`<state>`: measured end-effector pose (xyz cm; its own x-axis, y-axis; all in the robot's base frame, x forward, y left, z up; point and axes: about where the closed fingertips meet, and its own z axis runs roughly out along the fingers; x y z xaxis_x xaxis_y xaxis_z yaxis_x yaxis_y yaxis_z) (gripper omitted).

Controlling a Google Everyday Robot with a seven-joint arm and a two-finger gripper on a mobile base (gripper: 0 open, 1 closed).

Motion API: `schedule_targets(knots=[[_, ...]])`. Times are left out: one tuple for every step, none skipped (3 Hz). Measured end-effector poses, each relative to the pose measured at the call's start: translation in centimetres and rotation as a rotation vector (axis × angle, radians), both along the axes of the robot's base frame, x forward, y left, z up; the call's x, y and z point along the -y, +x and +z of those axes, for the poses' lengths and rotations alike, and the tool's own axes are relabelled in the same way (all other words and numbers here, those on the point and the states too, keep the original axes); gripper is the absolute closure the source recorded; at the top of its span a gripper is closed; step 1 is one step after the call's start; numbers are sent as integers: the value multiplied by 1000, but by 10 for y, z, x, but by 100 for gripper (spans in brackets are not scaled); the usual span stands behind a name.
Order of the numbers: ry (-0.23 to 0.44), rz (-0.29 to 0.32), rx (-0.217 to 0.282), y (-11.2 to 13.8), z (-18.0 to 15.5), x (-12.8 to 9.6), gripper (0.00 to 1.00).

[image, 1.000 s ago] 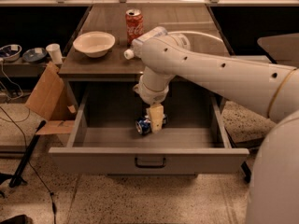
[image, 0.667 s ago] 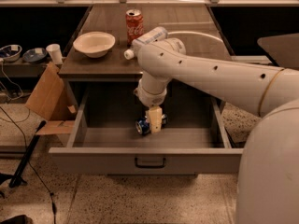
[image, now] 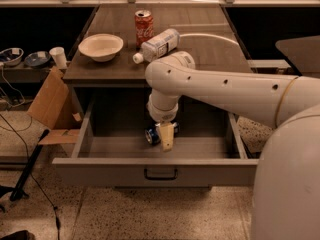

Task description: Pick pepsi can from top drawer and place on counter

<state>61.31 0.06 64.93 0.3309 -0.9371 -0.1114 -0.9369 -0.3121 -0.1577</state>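
Observation:
The pepsi can (image: 151,136) lies on its side on the floor of the open top drawer (image: 125,170), near the middle. My gripper (image: 167,137) reaches down into the drawer from the white arm (image: 220,86) and sits right at the can's middle, partly covering it. The dark wood-grain counter (image: 210,44) lies behind and above the drawer.
On the counter stand a white bowl (image: 101,46), a red Coca-Cola can (image: 144,28) and a clear plastic bottle (image: 157,45) lying on its side. A cardboard box (image: 50,104) leans at the drawer's left. A white cup (image: 58,57) and bowls sit on a low shelf at left.
My gripper has dropped a little lower into the drawer, closer to the pepsi can. The can has not moved.

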Motion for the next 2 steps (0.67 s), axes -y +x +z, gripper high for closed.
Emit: schedule_targets(knots=[[-4,-16,0,2,-9,-2,0],[-7,-31,-23,5,-30,-7,1]])
